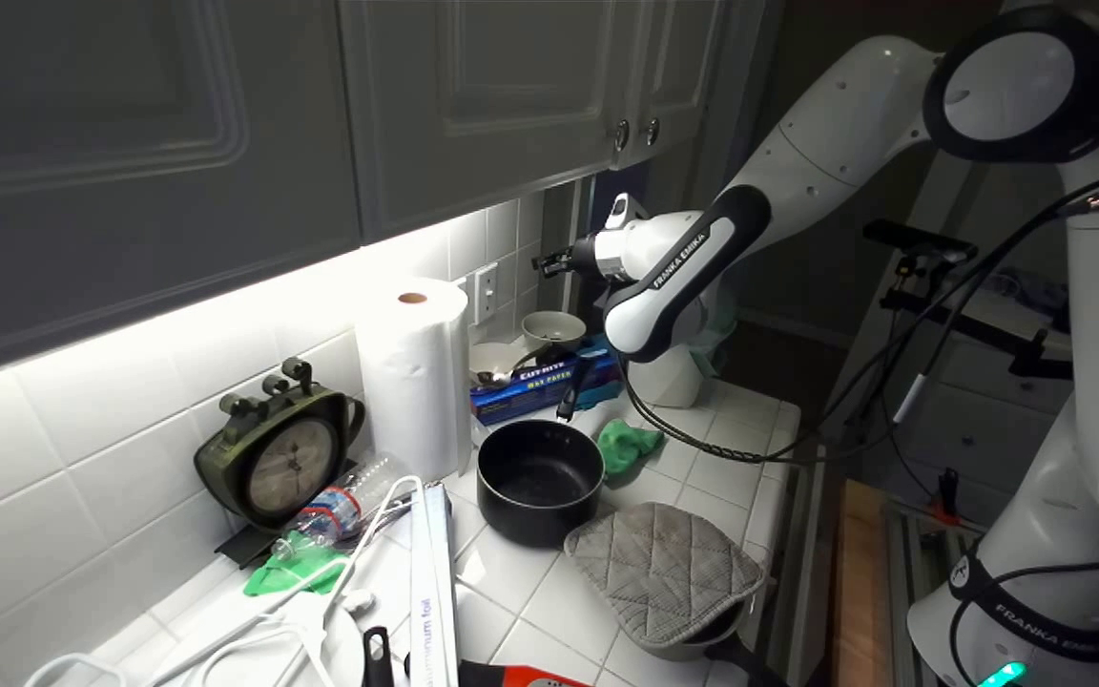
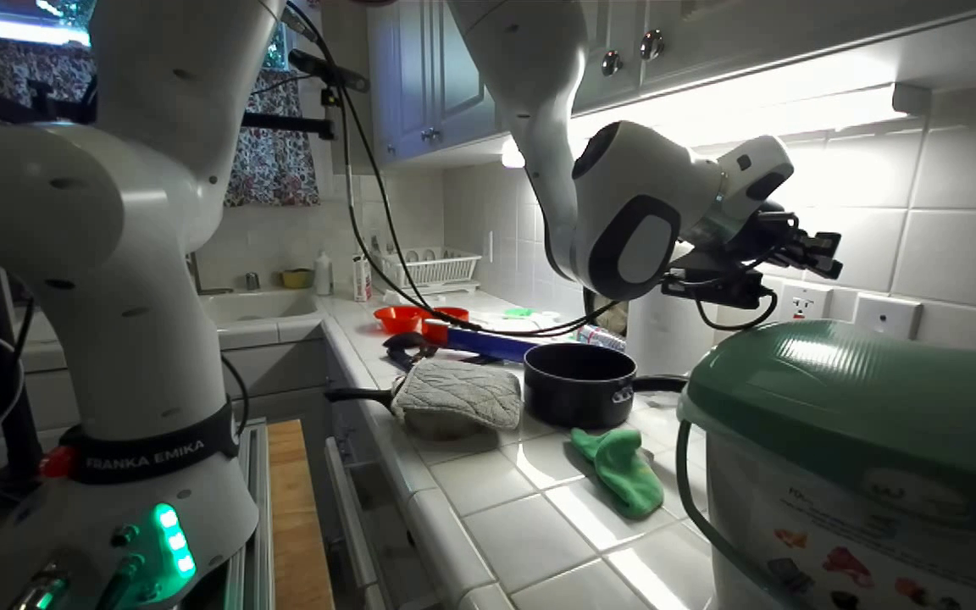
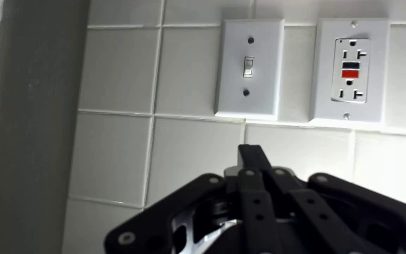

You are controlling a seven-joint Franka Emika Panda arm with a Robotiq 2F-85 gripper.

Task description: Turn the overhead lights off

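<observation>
A white light switch plate with a small toggle (image 3: 248, 67) is on the tiled wall in the wrist view, which stands upside down. The plate shows in both exterior views (image 1: 487, 293) (image 2: 886, 316). I cannot tell which way the toggle is tipped. My gripper (image 3: 250, 146) is shut and empty, its fingers pressed together. In both exterior views the gripper (image 1: 540, 264) (image 2: 834, 254) is off the wall and higher than the switch, not touching it. A light strip under the cabinets (image 2: 827, 117) is lit. No overhead light fixture is in view.
An outlet plate (image 3: 350, 70) is beside the switch. Cabinets (image 1: 502, 86) hang above. Below stand a paper towel roll (image 1: 413, 382), bowls (image 1: 554, 329), a wax paper box (image 1: 540, 382), a black pot (image 1: 540, 482) and a green-lidded tub (image 2: 869, 474).
</observation>
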